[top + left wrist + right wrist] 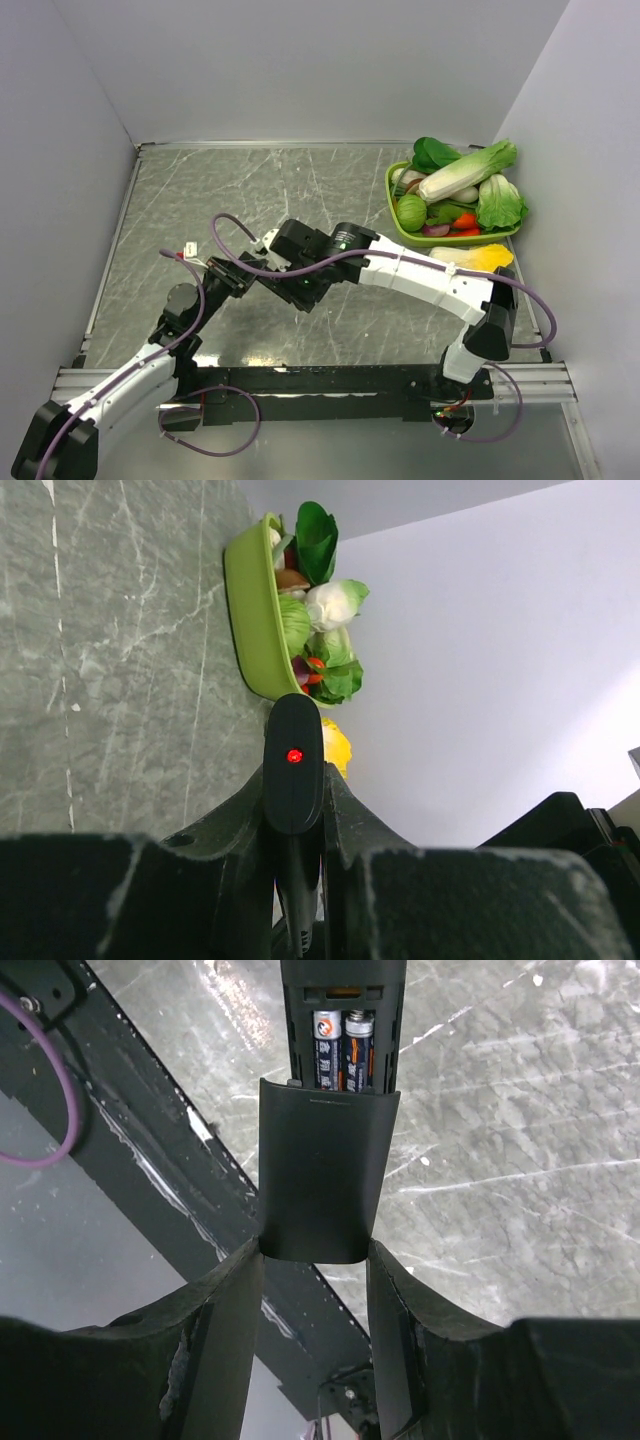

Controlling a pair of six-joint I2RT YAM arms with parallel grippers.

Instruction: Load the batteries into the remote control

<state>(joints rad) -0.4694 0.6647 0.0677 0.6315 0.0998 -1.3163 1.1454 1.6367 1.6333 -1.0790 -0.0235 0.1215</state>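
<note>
My left gripper (295, 780) is shut on the remote control (293, 765), a slim black bar seen edge-on with a red light lit at its far end. In the right wrist view the remote's (345, 980) open back shows two batteries (343, 1050) lying side by side in the compartment. The flat black cover piece (322, 1175) lies over the lower part of the compartment. My right gripper (315, 1255) is shut on the cover's near end. In the top view the left gripper (240, 275) and right gripper (300, 282) meet above the table's middle; the remote is mostly hidden between them.
A green tray (392, 205) of toy vegetables sits at the back right, also in the left wrist view (245, 600). A yellow item (482, 258) lies beside it. White walls enclose the marble table. A black rail (330, 378) runs along the near edge.
</note>
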